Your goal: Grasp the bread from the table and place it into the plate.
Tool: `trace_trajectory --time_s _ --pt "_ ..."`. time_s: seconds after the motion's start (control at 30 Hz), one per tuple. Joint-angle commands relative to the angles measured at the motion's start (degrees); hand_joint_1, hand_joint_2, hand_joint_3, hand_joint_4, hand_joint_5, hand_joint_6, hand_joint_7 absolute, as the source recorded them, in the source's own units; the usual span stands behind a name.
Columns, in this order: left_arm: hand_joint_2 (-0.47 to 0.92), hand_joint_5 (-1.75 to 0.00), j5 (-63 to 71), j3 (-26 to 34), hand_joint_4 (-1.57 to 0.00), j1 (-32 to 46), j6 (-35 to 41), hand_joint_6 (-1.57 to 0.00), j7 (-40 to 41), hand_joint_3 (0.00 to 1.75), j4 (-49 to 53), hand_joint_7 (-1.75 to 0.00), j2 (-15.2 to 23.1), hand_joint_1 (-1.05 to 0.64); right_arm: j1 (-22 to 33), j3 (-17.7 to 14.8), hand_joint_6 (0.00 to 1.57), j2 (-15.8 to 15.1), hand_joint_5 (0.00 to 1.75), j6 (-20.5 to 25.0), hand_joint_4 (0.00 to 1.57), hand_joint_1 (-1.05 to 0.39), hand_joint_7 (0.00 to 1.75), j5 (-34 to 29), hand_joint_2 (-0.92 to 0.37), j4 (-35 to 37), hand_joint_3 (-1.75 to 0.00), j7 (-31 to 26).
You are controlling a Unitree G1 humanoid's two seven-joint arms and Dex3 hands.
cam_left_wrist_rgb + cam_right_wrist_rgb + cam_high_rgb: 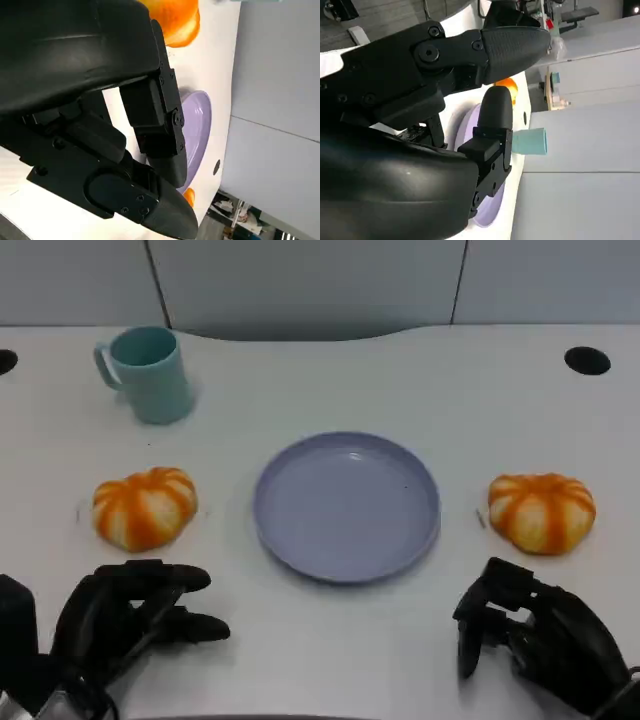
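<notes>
Orange-striped bread point(145, 507) at frame left and a second bread point(541, 511) at right, flanking the lavender plate point(346, 504) on the white surface point(480, 410), teal mug point(148, 373) upper left, left hand point(125, 620) and right hand point(535, 632) low in frame, fingers seemingly apart, holding nothing.

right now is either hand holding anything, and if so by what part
Nothing is held. The left hand and right hand are near the table's front edge, each short of its bread.

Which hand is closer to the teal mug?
Left. The left hand sits below the teal mug on the same side, past one bread; the right hand is across the plate.
</notes>
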Motion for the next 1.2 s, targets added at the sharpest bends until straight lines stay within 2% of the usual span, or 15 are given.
trace_trajectory --time_s 0.03,0.23,0.27,0.33,0.43,0.47,0.5,0.53,0.57,0.6,0.7,0.73,0.8,1.0,1.2 --pt "0.76 -0.18 0.31 -0.02 -1.57 1.54 1.10 -1.54 -0.44 0.00 0.47 0.00 0.60 -1.05 0.78 -0.09 0.46 -0.79 1.75 -0.37 0.66 -0.70 1.38 -0.15 -0.92 -0.83 -0.32 -0.58" --pt "0.82 -0.15 6.45 -2.19 -1.56 4.11 -19.30 -1.50 5.83 0.03 -2.40 0.00 0.22 -1.05 0.80 -0.04 0.46 -0.47 1.75 0.32 0.64 -0.70 1.39 0.38 -0.92 -0.92 -0.31 -0.22" --pt "0.83 -0.14 12.47 -2.80 -1.55 5.07 -27.90 -1.49 10.58 0.03 -5.86 0.00 1.77 -1.05 0.61 -0.20 0.46 -0.38 1.75 0.77 0.63 -0.70 1.39 0.79 -0.92 -0.55 -0.31 0.22" --pt "0.90 -0.08 20.37 -3.59 -1.44 6.16 -38.07 -1.32 17.41 0.11 -9.63 0.00 3.69 -1.05 0.38 -0.42 0.45 -0.26 1.75 1.27 0.62 -0.69 1.38 1.29 -0.92 -0.09 -0.31 0.81" --pt "0.92 -0.07 31.09 -2.71 -1.40 6.39 -42.86 -1.26 27.57 0.14 -13.29 0.00 5.36 -1.05 0.38 -0.45 0.45 -0.23 1.75 0.84 0.62 -0.69 1.38 1.06 -0.92 0.02 -0.31 0.83" --pt "0.92 -0.03 37.23 -1.78 -1.16 6.44 -44.33 -0.99 33.18 0.27 -15.86 0.00 6.26 -1.05 0.41 -0.41 0.46 -0.23 1.75 0.44 0.63 -0.70 1.38 0.80 -0.92 0.02 -0.31 0.71" --pt "0.92 -0.01 42.07 -1.40 -1.07 6.51 -45.13 -0.90 37.96 0.32 -17.67 0.00 7.00 -1.05 0.44 -0.39 0.46 -0.23 1.75 0.18 0.63 -0.70 1.38 0.63 -0.92 0.03 -0.32 0.63" --pt "0.92 -0.01 49.19 -1.34 -1.02 6.45 -43.73 -0.85 45.63 0.34 -20.46 0.00 8.01 -1.05 0.51 -0.41 0.46 -0.20 1.75 0.45 0.64 -0.70 1.38 0.67 -0.92 -0.06 -0.32 0.60" --pt "0.92 0.00 53.80 -1.88 -0.65 6.39 -42.16 -0.56 51.19 0.45 -21.91 0.00 8.73 -1.05 0.56 -0.44 0.47 -0.17 1.75 0.75 0.64 -0.69 1.38 0.75 -0.92 -0.13 -0.31 0.61" --pt "0.92 0.00 57.37 -2.56 -0.51 6.36 -40.90 -0.46 55.77 0.49 -22.87 0.00 9.36 -1.05 0.59 -0.46 0.47 -0.15 1.75 0.95 0.64 -0.69 1.38 0.81 -0.92 -0.18 -0.31 0.61" --pt "0.92 0.00 62.70 -5.07 -0.38 6.23 -39.06 -0.36 64.21 0.53 -23.15 0.00 10.75 -1.05 0.61 -0.47 0.47 -0.14 1.75 1.05 0.64 -0.69 1.38 0.84 -0.92 -0.21 -0.31 0.61" --pt "0.92 0.00 66.59 -6.76 -0.37 5.31 -32.79 -0.36 67.60 0.53 -23.45 0.00 11.90 -1.05 0.50 -0.50 0.47 -0.24 1.75 1.54 0.64 -0.69 1.38 1.12 -0.92 -0.12 -0.31 1.19" --pt "0.92 0.00 71.39 -9.91 -0.08 3.68 -23.39 -0.07 71.96 0.60 -22.87 0.00 13.69 -1.05 0.31 -0.56 0.46 -0.43 1.75 2.55 0.63 -0.68 1.37 1.55 -0.92 -0.02 -0.31 2.10" --pt "0.92 0.00 73.01 -19.59 0.00 -1.32 -10.09 0.00 77.05 0.55 -13.53 0.00 16.17 -1.05 0.61 -0.89 0.48 -0.44 1.75 4.19 0.62 -0.69 1.34 1.92 -0.92 -0.41 -0.27 2.50" --pt "0.92 0.00 71.39 -26.87 0.00 -6.37 -5.04 0.00 80.64 0.46 -4.37 0.00 17.40 -1.05 0.76 -0.95 0.48 -0.54 1.75 3.10 0.60 -0.69 1.34 1.22 -0.92 -0.27 -0.28 2.34"
